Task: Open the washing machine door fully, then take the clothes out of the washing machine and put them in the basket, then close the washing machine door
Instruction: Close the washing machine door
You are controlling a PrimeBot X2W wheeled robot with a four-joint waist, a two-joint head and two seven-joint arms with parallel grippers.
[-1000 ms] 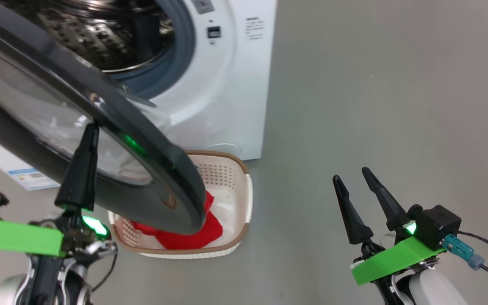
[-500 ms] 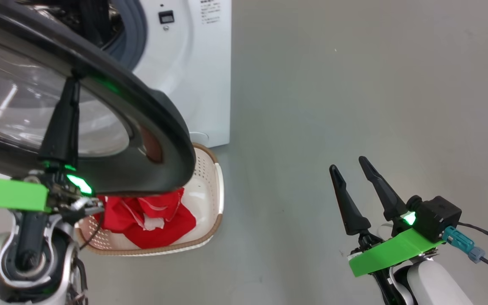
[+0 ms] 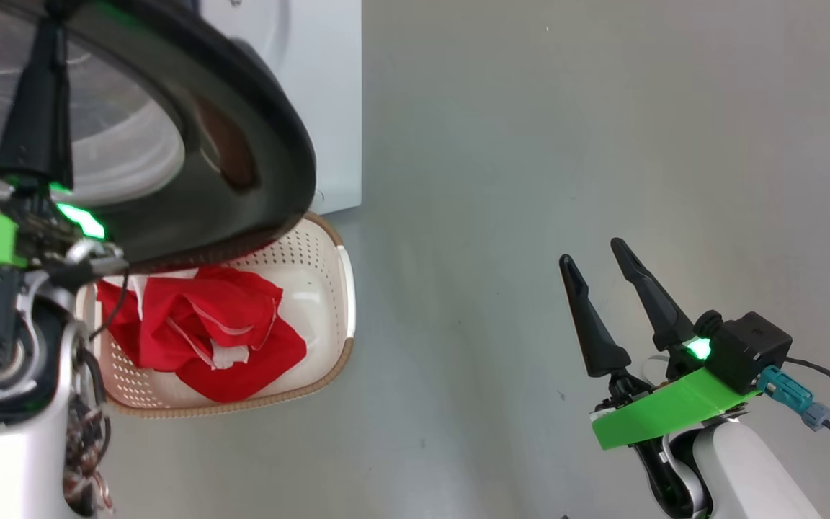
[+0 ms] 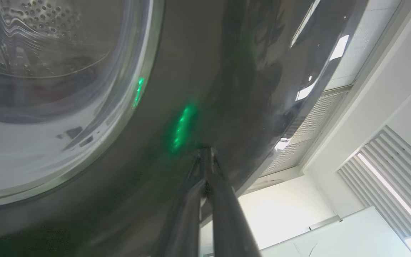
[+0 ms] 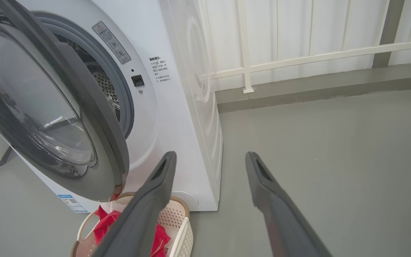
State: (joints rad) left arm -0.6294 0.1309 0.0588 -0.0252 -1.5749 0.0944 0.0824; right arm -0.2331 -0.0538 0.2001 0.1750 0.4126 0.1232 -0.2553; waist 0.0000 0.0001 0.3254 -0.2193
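- The big round washing machine door [image 3: 271, 144], shiny black ring and clear glass middle, stands partly open on the white washing machine [image 5: 177, 117].
- The left gripper [image 4: 205, 153] has its fingers pressed together, tips against the black ring.
- The right gripper [image 3: 591, 252] has its fingers spread, holding nothing.
- The bright red clothes [image 3: 199, 324] lie in the small cream plastic basket [image 3: 314, 252] under the door.
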